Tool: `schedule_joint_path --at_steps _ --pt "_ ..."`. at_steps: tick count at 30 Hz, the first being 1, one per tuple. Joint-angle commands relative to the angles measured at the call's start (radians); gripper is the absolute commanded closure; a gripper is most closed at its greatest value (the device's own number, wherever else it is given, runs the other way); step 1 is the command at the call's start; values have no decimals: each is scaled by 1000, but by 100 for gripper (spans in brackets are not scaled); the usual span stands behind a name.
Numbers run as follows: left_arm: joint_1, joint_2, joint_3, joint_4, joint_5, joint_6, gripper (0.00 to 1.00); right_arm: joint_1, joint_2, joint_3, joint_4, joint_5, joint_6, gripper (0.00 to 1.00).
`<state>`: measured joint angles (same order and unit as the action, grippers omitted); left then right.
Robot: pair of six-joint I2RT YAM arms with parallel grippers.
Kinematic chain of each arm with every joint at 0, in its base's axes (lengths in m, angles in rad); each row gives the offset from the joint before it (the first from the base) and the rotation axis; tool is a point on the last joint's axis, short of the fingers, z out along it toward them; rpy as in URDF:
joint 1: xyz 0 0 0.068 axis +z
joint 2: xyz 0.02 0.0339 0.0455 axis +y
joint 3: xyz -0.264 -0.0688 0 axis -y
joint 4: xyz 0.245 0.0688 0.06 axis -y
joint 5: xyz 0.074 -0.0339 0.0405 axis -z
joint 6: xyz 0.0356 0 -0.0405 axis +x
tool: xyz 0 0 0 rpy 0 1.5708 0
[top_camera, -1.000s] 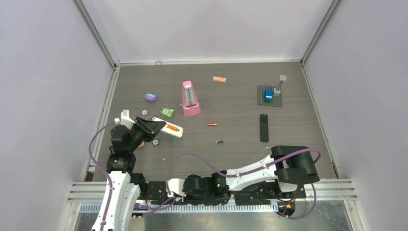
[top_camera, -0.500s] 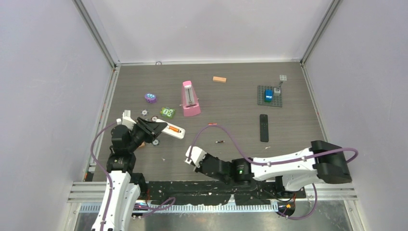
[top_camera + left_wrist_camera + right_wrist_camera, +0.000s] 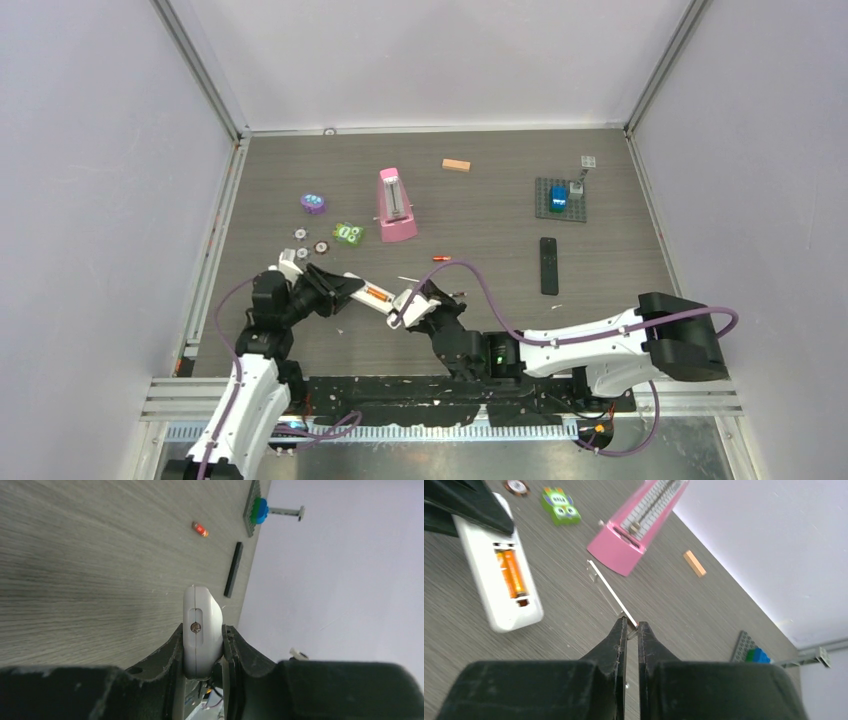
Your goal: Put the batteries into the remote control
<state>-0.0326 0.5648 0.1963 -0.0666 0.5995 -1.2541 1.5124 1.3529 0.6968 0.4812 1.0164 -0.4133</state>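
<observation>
Batteries (image 3: 511,575) first, Mia: where are they?

Two orange ones lie side by side in the open compartment of the white remote (image 3: 499,607), Tom. A small red one (image 3: 441,258) lies loose on the table (image 3: 500,230), well apart from the remote, between the pink metronome (image 3: 397,205) and the black remote (image 3: 548,265).

And the white remote itself?

The left gripper (image 3: 201,636) holds it by one end, its fingers pressed on the front and back faces. The other end sticks out toward the right arm, with the compartment facing up. The remote is held up clear of the table.

What about the right gripper (image 3: 630,625)?

Its jaws are almost together, pinching a thin white plate (image 3: 609,592) seen edge-on. The plate juts out past the fingertips. The gripper sits just beside the free end of the white remote, and I cannot tell whether they touch.

Anything else close by?

A green toy block (image 3: 560,505) and the metronome lie beyond the remote. An orange-tan block (image 3: 456,165) sits further back, and a grey baseplate (image 3: 545,205) with a blue brick lies far right
</observation>
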Motion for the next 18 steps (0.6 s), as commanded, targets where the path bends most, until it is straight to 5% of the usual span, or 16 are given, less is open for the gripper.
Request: schedule_joint_path --at_steps 1,13,18 --pt "-108 50 -63 230 -83 -27 100 -25 -7 -16 -18 116 60 94" --pt "-385 354 -116 642 -475 -87 99 -75 -115 -49 -265 41 353 95" --pt "-435 472 -121 716 -579 -127 84 -77 -132 -52 -281 20 397 95"
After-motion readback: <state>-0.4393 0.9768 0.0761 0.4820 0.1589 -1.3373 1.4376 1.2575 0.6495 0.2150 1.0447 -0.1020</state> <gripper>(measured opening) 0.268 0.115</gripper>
